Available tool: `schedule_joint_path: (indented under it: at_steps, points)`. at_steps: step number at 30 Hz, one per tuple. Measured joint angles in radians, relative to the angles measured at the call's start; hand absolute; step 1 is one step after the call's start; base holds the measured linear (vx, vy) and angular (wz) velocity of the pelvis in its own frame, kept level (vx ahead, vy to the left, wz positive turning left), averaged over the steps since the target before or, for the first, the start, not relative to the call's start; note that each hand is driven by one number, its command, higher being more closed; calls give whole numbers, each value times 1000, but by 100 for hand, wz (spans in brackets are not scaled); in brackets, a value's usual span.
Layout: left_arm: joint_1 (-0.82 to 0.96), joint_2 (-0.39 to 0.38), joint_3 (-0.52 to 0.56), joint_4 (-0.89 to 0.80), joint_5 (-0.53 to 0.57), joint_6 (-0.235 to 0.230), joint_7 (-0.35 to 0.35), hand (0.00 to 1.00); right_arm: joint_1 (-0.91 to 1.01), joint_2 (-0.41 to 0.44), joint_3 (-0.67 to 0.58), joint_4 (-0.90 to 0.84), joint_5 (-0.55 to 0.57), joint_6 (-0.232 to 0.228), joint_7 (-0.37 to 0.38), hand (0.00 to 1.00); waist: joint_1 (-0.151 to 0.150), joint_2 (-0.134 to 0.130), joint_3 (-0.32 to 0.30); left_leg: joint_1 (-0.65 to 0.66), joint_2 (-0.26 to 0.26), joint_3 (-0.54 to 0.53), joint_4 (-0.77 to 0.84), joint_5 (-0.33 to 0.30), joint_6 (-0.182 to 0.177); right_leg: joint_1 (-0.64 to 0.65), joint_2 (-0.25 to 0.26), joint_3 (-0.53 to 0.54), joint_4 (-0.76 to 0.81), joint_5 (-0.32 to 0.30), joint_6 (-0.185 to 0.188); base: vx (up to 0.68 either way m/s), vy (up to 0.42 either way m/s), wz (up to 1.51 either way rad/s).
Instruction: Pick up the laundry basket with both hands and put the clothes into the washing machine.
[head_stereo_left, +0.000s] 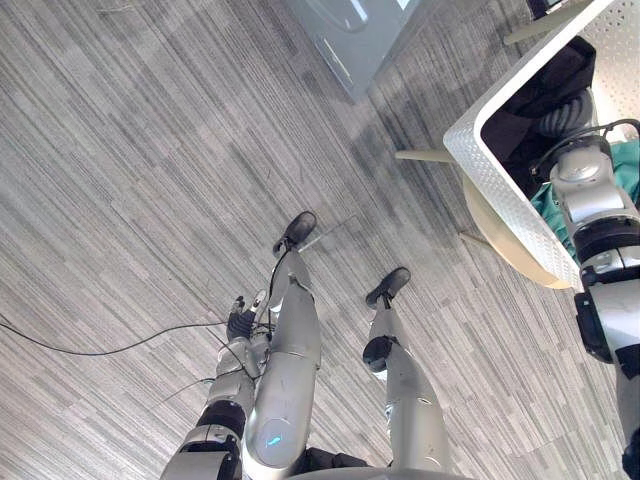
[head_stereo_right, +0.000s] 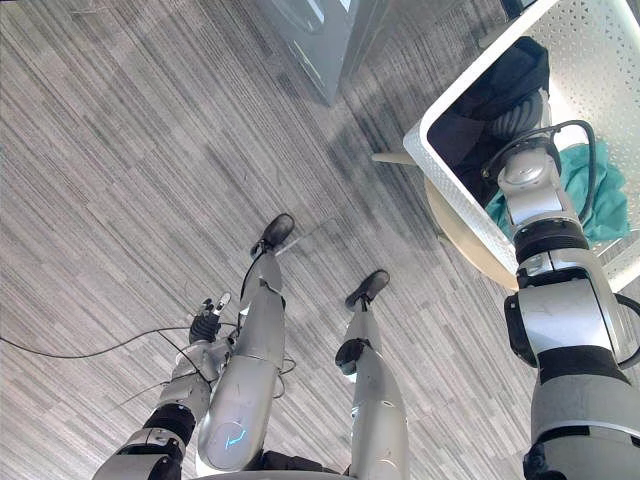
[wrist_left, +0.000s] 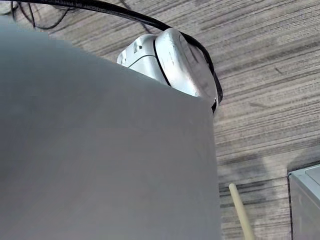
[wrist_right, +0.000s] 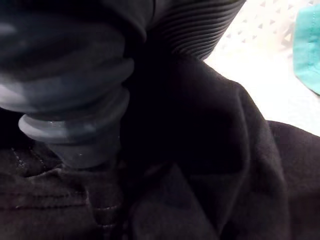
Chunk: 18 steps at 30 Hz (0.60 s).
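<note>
The white perforated laundry basket (head_stereo_left: 500, 190) sits on a round wooden stool (head_stereo_left: 500, 248) at the right. It holds black clothes (head_stereo_left: 535, 100) and a teal garment (head_stereo_right: 600, 200). My right arm reaches down into the basket, and my right hand (head_stereo_right: 517, 118) is buried in the black clothes (wrist_right: 210, 150), its fingers hidden. Its dark ribbed cover (wrist_right: 75, 100) presses against the cloth, with the basket wall (wrist_right: 260, 60) behind. My left hand (head_stereo_right: 207, 322) hangs low at the left, away from the basket, fingers relaxed and holding nothing. The washing machine (head_stereo_left: 350, 35) stands on the far side of the floor.
Grey striped carpet (head_stereo_left: 120, 180) covers the floor between me and the washing machine (wrist_left: 305, 200). The stool's wooden leg (head_stereo_left: 420, 155) juts out toward the machine.
</note>
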Motion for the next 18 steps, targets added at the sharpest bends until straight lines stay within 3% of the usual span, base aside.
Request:
schedule_joint_path:
  at_steps: [6,11,18]
  points:
    - [0,-13,33,-1,-8,-2,4,0,46,39,-47,-42,27,11,7,100,11,0,0,21,9,28,9,0,0,2,-4,17,30,-6,-6,47,57,-7]
    - [12,-19,61,-9,-30,-8,5,0,105,90,-96,-93,131,29,26,100,14,5,-4,94,25,78,6,0,0,42,-8,52,58,-12,-14,22,43,-13]
    - [110,-15,155,7,-148,-6,-2,0,162,91,-214,-326,148,35,49,100,-37,5,-28,231,38,171,-49,12,32,121,-39,83,106,-40,-4,13,40,-2]
